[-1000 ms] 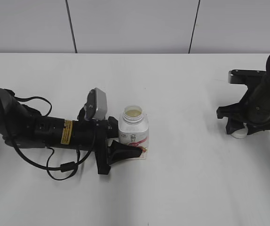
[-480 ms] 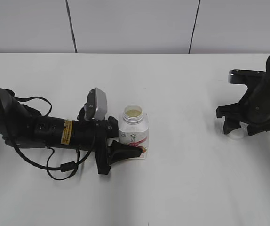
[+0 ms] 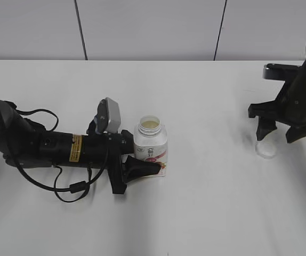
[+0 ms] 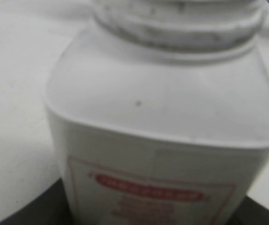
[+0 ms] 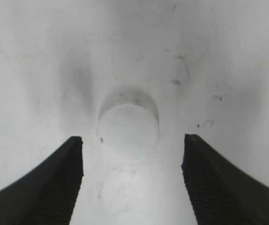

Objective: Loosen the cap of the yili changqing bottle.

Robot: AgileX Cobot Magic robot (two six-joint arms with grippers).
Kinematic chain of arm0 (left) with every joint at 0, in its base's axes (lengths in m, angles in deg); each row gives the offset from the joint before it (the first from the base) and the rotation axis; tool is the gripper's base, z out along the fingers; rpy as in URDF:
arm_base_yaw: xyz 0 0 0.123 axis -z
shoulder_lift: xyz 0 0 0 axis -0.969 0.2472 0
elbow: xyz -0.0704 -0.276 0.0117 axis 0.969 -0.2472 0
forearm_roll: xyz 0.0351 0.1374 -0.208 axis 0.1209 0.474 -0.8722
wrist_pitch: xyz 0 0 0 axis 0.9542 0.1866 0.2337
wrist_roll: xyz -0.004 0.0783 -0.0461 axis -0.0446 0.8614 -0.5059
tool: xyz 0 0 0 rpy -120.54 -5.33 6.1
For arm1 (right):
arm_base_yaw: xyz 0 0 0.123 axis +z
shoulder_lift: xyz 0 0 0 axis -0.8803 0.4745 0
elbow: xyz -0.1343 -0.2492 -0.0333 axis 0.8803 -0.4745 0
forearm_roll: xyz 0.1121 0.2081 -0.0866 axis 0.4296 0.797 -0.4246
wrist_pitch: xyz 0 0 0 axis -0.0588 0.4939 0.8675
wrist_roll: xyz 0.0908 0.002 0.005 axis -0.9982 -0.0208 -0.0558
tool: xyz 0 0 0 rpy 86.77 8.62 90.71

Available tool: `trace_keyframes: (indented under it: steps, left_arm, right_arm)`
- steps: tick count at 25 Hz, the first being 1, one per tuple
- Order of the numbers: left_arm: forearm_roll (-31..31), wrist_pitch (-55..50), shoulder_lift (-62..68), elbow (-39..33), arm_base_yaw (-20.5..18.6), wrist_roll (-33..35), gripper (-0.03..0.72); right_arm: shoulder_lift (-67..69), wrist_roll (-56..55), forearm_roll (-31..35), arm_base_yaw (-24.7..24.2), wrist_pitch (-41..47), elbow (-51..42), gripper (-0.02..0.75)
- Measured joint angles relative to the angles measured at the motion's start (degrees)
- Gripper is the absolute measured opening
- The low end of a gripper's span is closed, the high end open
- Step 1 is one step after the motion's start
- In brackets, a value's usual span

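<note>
The yili changqing bottle point(image 3: 151, 142) stands upright near the table's middle, its neck uncapped, pale contents showing. It fills the left wrist view point(image 4: 162, 117). My left gripper point(image 3: 144, 159) lies low and is shut on the bottle's lower body. The white cap point(image 3: 265, 149) lies flat on the table at the right. It shows in the right wrist view point(image 5: 127, 131), just beyond the open fingers. My right gripper point(image 3: 279, 134) hangs open above the cap, a little clear of it, and empty.
The white table point(image 3: 211, 208) runs back to a grey panelled wall point(image 3: 142, 26). My left arm and its cables point(image 3: 46, 149) lie across the table's left side.
My right gripper has let go of the cap and risen, leaving it on the table. The left gripper and the bottle have barely moved.
</note>
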Motion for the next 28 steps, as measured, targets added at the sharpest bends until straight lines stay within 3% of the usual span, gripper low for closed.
trace_keyframes:
  steps: [6,11,13,28]
  left_arm:
    - [-0.19,0.00,0.00,0.00,0.00,0.00,0.401]
    - [-0.65,1.21,0.00,0.00,0.00,-0.17,0.585]
    - [-0.52,1.32,-0.18,0.00,0.00,-0.17,0.610]
    - [4.55,1.33,-6.95,0.00,-0.06,-1.55,0.593]
  right_arm:
    - [-5.22,-0.06,0.04,0.00,0.58,1.43,0.524]
    - [-8.20,-0.11,0.04,0.00,0.53,1.43,0.524]
    - [-8.96,-0.11,0.04,0.00,0.53,1.43,0.524]
    - [-9.50,-0.11,0.04,0.00,0.49,1.43,0.524]
